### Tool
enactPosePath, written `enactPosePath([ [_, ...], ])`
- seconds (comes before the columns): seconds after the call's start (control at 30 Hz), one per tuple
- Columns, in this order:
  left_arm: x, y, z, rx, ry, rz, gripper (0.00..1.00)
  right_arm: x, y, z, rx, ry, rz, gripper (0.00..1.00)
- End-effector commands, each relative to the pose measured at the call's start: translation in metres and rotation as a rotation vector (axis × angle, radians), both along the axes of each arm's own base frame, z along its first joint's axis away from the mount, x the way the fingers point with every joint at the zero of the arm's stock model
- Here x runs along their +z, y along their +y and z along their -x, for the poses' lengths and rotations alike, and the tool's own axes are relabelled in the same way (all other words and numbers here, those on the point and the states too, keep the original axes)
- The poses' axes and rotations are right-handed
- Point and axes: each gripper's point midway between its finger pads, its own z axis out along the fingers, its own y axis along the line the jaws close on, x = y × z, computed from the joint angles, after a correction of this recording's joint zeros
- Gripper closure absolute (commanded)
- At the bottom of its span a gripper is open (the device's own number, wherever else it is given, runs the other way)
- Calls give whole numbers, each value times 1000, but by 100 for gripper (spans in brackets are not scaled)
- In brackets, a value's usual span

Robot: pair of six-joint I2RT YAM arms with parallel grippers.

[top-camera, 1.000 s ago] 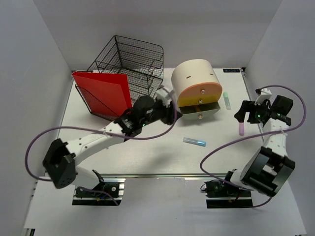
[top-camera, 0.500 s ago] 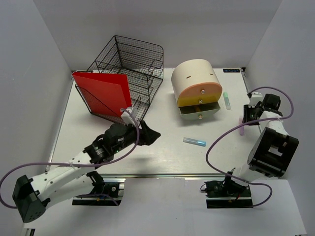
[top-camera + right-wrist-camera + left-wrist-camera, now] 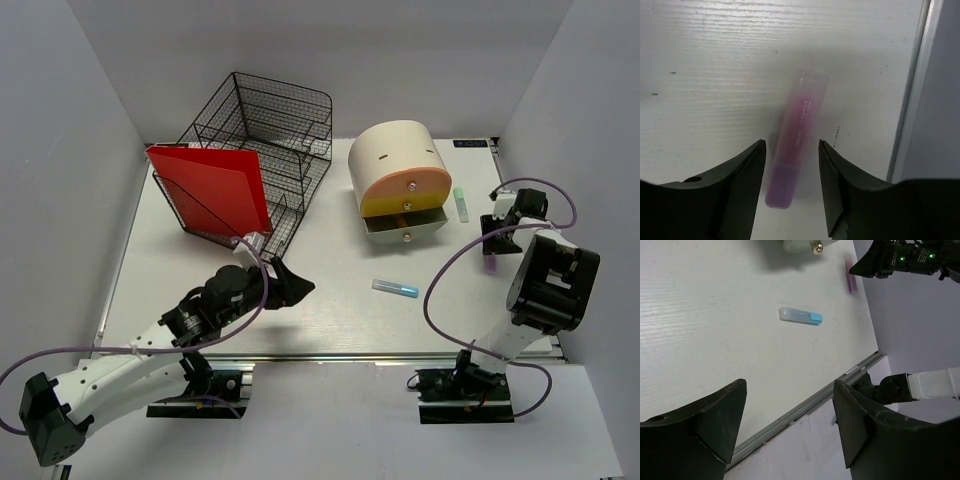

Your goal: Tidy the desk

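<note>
The white desk (image 3: 340,320) holds three highlighters. A blue one (image 3: 396,288) lies near the middle and also shows in the left wrist view (image 3: 800,316). A green one (image 3: 461,204) lies right of the drawer unit. A pink one (image 3: 795,145) lies flat near the right edge. My right gripper (image 3: 791,142) is open, with one finger on either side of the pink highlighter and not touching it. In the top view the right gripper (image 3: 495,243) covers most of it. My left gripper (image 3: 295,280) is open and empty over the desk's near left-centre (image 3: 789,385).
A black wire mesh tray (image 3: 265,130) with a red folder (image 3: 212,190) stands at the back left. A round beige drawer unit (image 3: 398,170) has its bottom drawer (image 3: 405,228) open. A silver rail (image 3: 330,355) runs along the near edge, and a rail (image 3: 912,100) lies right of the pink highlighter.
My left arm has pulled back from the drawer unit toward the near left. My right gripper has swung over the pink highlighter and now straddles it.
</note>
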Motion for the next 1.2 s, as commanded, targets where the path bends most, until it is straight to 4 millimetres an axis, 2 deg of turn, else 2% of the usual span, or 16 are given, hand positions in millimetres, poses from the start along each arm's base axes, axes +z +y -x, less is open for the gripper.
enactPosePath([
  [0.0, -2, 3, 2, 13, 10, 9, 20, -2, -7, -14, -29, -11, 17, 48],
  [0.23, -7, 0, 9, -15, 28, 10, 20, -24, -4, -11, -43, 46, -13, 59],
  [0.33, -12, -2, 11, -27, 51, 9, 20, -29, -1, -7, -38, 59, -27, 70],
  [0.43, -18, -4, 13, -33, 76, 4, 21, -22, 8, -5, 20, 37, -53, 88],
  [0.47, -18, -5, 14, -41, 83, 5, 21, -18, 10, -4, 76, 31, -51, 100],
  [0.57, -27, -7, 16, -52, 106, -15, 22, 13, 34, -1, 268, -28, -88, 100],
  [0.6, -30, -8, 16, -54, 109, -19, 22, 35, 43, -5, 395, -94, -77, 100],
  [0.67, -36, -9, 16, -59, 120, -28, 22, 51, 65, 9, 561, -91, -110, 100],
  [0.7, -38, -10, 15, -60, 118, -26, 22, 75, 79, 6, 712, -178, -94, 100],
  [0.77, -41, -11, 14, -60, 116, -23, 22, 90, 98, 21, 864, -210, -105, 100],
  [0.8, -42, -12, 14, -59, 117, -23, 22, 106, 109, 22, 994, -290, -63, 100],
  [0.97, -44, -13, 13, -60, 116, -23, 22, 141, 151, 31, 1243, -432, -24, 100],
  [1.03, -44, -13, 13, -60, 115, -22, 22, 145, 164, 31, 1340, -468, 8, 100],
  [1.07, -44, -13, 13, -60, 113, -20, 22, 151, 167, 25, 1354, -510, 44, 100],
  [1.13, -44, -13, 13, -60, 113, -20, 22, 154, 186, 28, 1404, -557, 74, 100],
  [1.17, -42, -14, 12, -60, 111, -18, 22, 161, 187, 15, 1407, -615, 147, 100],
])
